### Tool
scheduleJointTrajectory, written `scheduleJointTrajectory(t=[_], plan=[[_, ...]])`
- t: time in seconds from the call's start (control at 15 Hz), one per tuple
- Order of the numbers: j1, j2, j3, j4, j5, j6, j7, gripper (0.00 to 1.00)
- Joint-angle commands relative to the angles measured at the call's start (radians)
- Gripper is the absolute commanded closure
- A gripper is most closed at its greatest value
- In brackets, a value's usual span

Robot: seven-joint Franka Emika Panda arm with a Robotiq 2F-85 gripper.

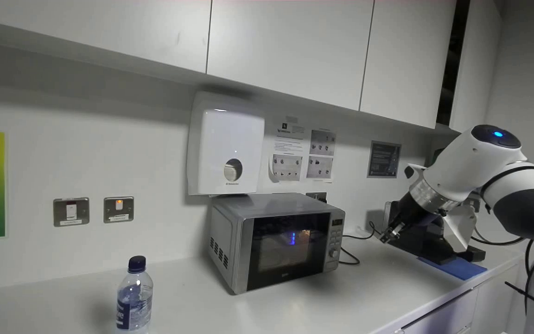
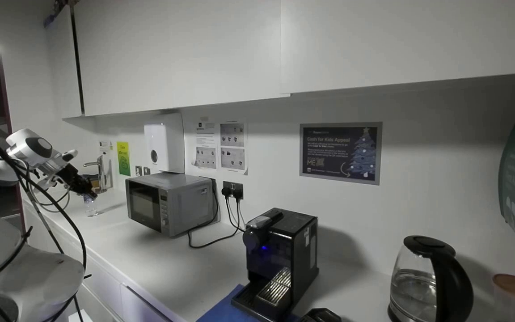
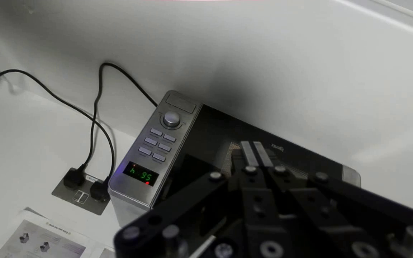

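Ok, tool (image 3: 256,154) closed, facing m/wave (image 1: 278,246).

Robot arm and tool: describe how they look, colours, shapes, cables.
The arm is white and rounded, with dark grey caps, a small blue light, a silver ring near its end and black cables. The tool is black, with jointed bars, shiny screws and two narrow, pale pads.

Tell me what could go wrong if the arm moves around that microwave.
The shut gripper points toward the microwave, so pushing forward might bump it. A low pass could snag the black cable curling out beside it. The bottle stands upright on the same counter, so a wide sideways sweep might tip it over.
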Motion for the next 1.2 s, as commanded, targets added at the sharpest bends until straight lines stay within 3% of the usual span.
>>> scheduleJointTrajectory(t=[0.0,0.07,0.73,1.13], plan=[[0.000,-0.072,-0.003,-0.038,0.040,-0.014,-0.007,0.75],[-0.003,-0.077,-0.004,-0.044,0.044,-0.010,-0.009,0.73],[-0.005,-0.100,-0.005,-0.067,0.057,-0.010,-0.016,0.01],[-0.011,-0.097,-0.011,-0.073,0.058,0.000,-0.016,0.00]])
